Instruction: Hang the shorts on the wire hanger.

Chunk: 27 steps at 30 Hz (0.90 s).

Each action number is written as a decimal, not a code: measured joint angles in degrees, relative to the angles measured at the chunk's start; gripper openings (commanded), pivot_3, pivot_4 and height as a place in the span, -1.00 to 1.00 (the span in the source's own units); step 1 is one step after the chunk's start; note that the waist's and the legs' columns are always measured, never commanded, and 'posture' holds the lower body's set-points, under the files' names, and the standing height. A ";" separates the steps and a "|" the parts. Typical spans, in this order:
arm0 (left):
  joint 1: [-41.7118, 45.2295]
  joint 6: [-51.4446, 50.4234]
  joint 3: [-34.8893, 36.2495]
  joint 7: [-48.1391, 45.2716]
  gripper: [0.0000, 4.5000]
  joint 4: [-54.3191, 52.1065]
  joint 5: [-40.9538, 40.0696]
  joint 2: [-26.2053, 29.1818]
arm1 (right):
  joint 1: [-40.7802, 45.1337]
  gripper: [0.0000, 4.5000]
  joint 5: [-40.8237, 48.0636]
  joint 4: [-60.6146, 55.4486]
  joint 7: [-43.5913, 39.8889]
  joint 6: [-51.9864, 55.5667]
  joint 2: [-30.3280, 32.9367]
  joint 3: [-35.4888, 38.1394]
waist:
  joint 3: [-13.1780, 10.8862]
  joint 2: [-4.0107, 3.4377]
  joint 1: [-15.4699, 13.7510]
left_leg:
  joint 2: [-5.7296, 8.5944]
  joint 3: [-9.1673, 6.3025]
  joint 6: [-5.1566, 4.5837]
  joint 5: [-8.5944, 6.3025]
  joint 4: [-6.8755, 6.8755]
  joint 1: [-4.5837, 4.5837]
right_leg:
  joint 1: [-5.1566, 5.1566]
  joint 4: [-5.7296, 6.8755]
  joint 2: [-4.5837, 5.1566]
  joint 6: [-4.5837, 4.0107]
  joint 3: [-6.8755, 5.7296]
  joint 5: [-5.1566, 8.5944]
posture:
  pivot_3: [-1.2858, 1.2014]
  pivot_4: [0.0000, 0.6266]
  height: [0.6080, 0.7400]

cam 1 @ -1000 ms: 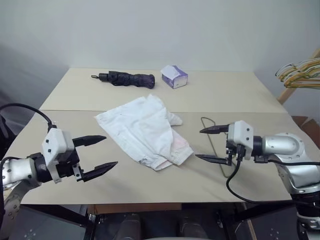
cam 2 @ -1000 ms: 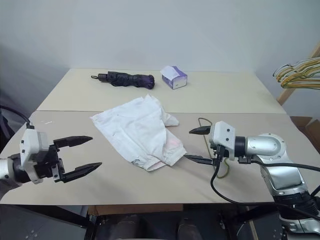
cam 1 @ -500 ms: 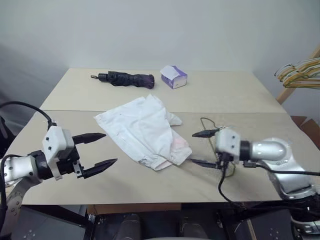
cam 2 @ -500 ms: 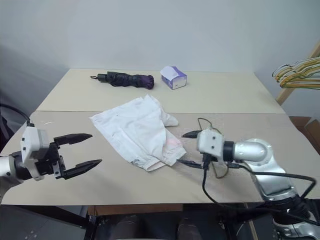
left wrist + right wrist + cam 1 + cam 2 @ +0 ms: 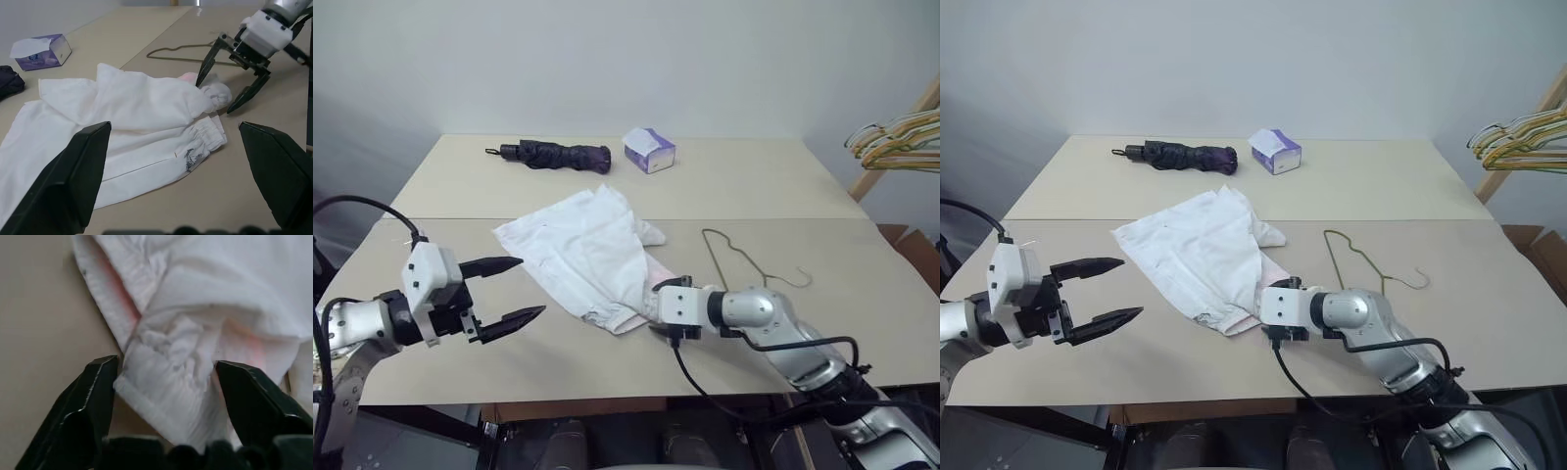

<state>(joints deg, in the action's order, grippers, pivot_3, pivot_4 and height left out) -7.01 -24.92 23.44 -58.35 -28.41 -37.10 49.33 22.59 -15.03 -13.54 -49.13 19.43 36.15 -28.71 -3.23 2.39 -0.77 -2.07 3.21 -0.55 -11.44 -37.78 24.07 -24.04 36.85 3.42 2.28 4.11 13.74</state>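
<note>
A: Shorts (image 5: 597,257) lie mid-frame on the table (image 5: 754,186), long axis running upper left to lower right. Right gripper (image 5: 234,76) is nearer, jaws apart, straddling the bunched waistband corner. Not clamped.

B: Left gripper (image 5: 509,292)?

A: Lower left, jaws wide, clear of the cloth. Wire hanger (image 5: 744,262) lies flat right of the shorts.

B: View differences?

A: Right wrist view shows waistband folds between the fingers (image 5: 93,401); head views hide those fingertips.

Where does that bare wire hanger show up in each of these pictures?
Left eye view: wire hanger lies on the table, right of the shorts.
Right eye view: same spot.
Left wrist view: beyond the shorts, by the right gripper.
Shared landmark: the shorts.
</note>
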 measured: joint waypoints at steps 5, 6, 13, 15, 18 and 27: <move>0.00 0.11 -0.08 0.07 1.00 -0.01 0.15 -0.02 | 0.25 -0.54 -0.61 0.19 -0.68 -0.17 0.25 0.13 | 0.02 0.01 0.10 | -0.01 0.00 0.00 0.00 0.00 0.00 | 0.00 0.03 -0.01 0.06 0.00 -0.04 | 0.10 -0.99 1.00; -0.01 0.24 -0.18 0.18 1.00 -0.02 0.40 -0.14 | 0.40 -0.70 -0.51 0.33 -0.90 -0.57 0.51 0.24 | 0.02 0.01 0.14 | -0.01 0.00 0.00 0.00 0.00 0.00 | 0.00 0.03 -0.01 0.06 0.00 -0.03 | 0.10 -0.99 1.00; -0.02 1.21 -1.64 0.53 1.00 -0.02 1.26 -1.12 | 5.06 -0.98 0.47 7.77 -2.06 -8.73 4.05 2.95 | 0.03 0.02 0.19 | 0.00 0.01 0.00 0.00 0.00 -0.01 | 0.00 0.03 -0.01 0.12 0.00 -0.07 | 0.10 -1.00 1.00; 0.05 1.28 -2.11 0.52 1.00 0.03 1.36 -1.34 | 7.98 -0.98 0.45 13.41 -1.98 -13.43 5.09 3.36 | 0.03 0.02 0.24 | 0.00 0.01 0.00 0.00 0.00 -0.01 | 0.00 0.03 -0.01 0.12 0.00 -0.08 | 0.10 -1.00 1.00; 0.46 1.62 -2.38 0.47 1.00 0.22 1.82 -1.38 | 14.84 -0.98 -1.12 26.66 -0.34 -23.22 6.51 4.03 | 0.03 0.02 0.44 | 0.01 0.02 0.00 0.01 0.00 -0.01 | 0.00 0.02 -0.01 0.12 0.01 -0.09 | 0.10 -1.00 1.00; 1.84 3.28 -3.72 0.09 1.00 0.98 3.06 -1.44 | 30.49 -0.71 -8.94 59.71 8.14 -42.23 4.34 4.07 | 0.04 0.03 1.66 | 0.00 -0.03 0.00 0.02 0.01 -0.01 | 0.02 0.07 -0.03 0.10 0.02 -0.10 | 0.10 -1.00 1.00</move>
<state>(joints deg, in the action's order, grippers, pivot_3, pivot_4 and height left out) -5.17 -21.65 19.73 -58.26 -27.43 -34.04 47.89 53.08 -23.97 46.17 -40.99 -22.80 40.49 -24.64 -3.19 2.42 0.89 -2.07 3.17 -0.55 -11.42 -37.77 24.07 -24.01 36.92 3.39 2.39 4.13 13.63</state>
